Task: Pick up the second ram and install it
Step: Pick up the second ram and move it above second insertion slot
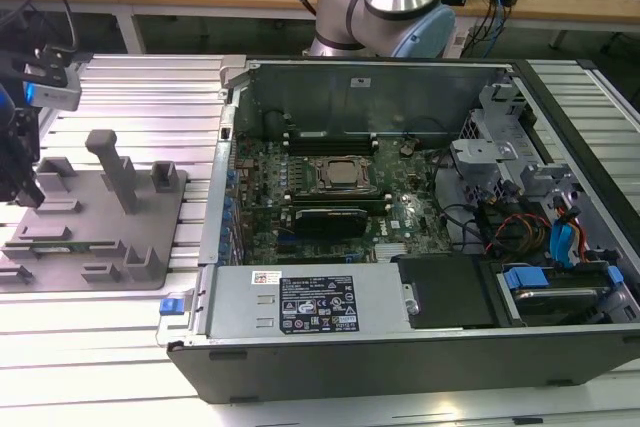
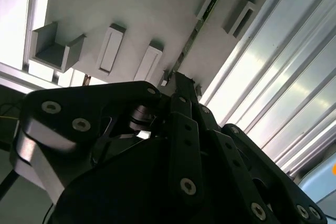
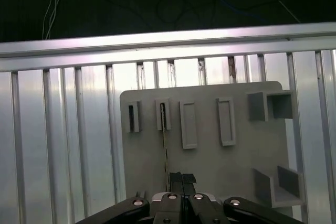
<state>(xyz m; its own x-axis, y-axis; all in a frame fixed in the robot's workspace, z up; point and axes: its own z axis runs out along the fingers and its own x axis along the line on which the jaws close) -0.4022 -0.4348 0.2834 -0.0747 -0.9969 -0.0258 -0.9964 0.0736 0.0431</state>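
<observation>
Pick-up step. Ram (image 3: 165, 140) stands on edge in grey holder (image 3: 210, 166), at 9 o'clock from the case (image 1: 400, 362). Hand (image 3: 182, 178) poised at its near end; clenched shut, on nothing. Judgement: the grasp needs squaring on that thin edge.

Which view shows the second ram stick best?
The second wrist view: the ram stick runs as a long green edge across the grey holder tray, up to the tool. The first wrist view shows it as a thin edge-on line; the exterior view, a small strip in the tray.
</observation>
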